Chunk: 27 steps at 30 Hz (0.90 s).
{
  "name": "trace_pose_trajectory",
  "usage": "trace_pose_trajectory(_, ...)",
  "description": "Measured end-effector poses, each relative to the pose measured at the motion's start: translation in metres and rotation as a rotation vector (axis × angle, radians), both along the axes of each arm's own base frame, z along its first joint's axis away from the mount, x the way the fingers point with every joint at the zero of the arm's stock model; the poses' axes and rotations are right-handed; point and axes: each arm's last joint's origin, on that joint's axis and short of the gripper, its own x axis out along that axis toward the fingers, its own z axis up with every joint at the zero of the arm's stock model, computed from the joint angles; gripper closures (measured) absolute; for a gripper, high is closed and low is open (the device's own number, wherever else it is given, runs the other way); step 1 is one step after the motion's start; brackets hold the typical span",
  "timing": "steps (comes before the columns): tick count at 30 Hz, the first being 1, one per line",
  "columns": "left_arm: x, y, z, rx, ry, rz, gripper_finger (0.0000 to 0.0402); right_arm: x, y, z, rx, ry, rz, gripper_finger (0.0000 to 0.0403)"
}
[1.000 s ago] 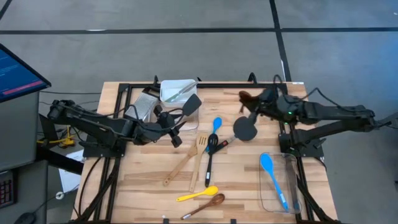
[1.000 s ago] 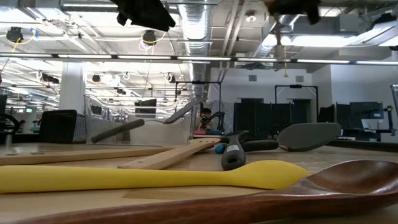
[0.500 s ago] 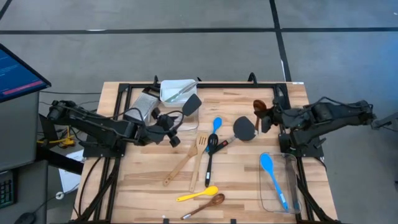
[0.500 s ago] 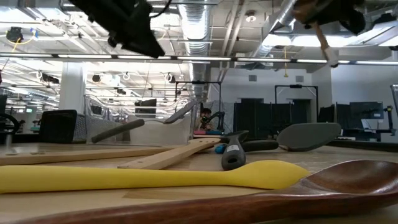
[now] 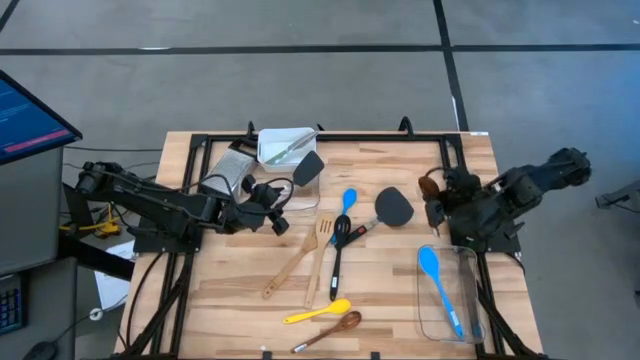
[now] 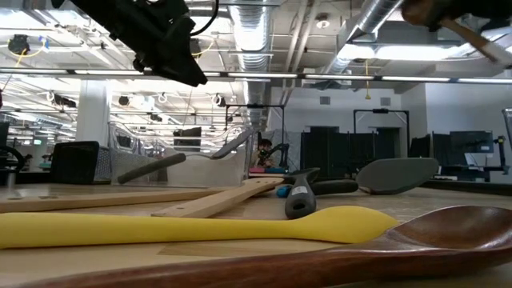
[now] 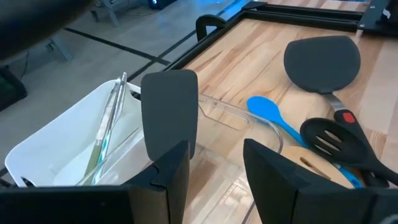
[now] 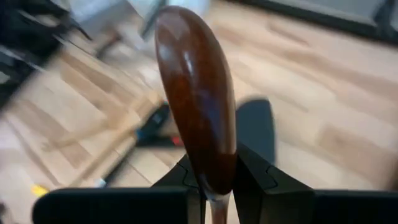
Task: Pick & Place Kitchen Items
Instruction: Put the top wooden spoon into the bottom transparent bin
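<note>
My right gripper (image 5: 434, 198) hovers over the table's right side, shut on a dark brown wooden spoon (image 8: 196, 93) and clear of the table. My left gripper (image 7: 217, 174) stands open above the table's left part, facing a black spatula (image 7: 169, 112) whose blade stands up out of a clear tub (image 7: 230, 115); it touches nothing. On the boards lie a blue spoon (image 5: 347, 200), a round black spatula (image 5: 393, 207), a black slotted spoon (image 5: 338, 245), a wooden turner (image 5: 322, 240), a yellow spoon (image 5: 315, 312) and another brown spoon (image 5: 332, 329). My right gripper pinches the wooden spoon between its two fingers at the neck, just behind the bowl (image 8: 213, 185). The bowl sticks out beyond the fingertips. The handle (image 6: 480, 44) runs back and slants out below the gripper. The spoon is lifted clear of the table.
A white tub (image 5: 285, 146) with a metal utensil stands at the far edge, beside the clear tub with the spatula. A clear tub (image 5: 462, 262) with a blue spoon (image 5: 440, 290) sits near the right edge, below my right gripper. A black frame (image 5: 330, 136) rims the table.
My right gripper has swung with the wooden spoon toward the table's right and near edges, turning and rolling as it went; the spoon stays held and clear of the table. My left gripper has come down a little toward the clear tub with the black spatula, staying open.
</note>
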Motion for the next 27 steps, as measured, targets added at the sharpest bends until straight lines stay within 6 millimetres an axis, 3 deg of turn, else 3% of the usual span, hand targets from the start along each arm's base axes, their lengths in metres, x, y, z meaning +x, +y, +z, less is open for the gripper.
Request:
trace_pose_trajectory(5,0.0,0.0,0.0,0.0,-0.003,0.0,0.0263,-0.002,0.018,-0.01,0.053,0.094,-0.034,0.0365)
trace_pose_trajectory(16,0.0,0.0,0.001,-0.021,-0.028,0.011,0.0263,-0.005,0.067,-0.025,0.104,0.083,0.003,0.0365)
trace_pose_trajectory(27,0.001,0.0,0.001,-0.036,-0.046,0.018,0.0263,-0.007,0.118,-0.055,0.086,0.161,-0.023,0.0365)
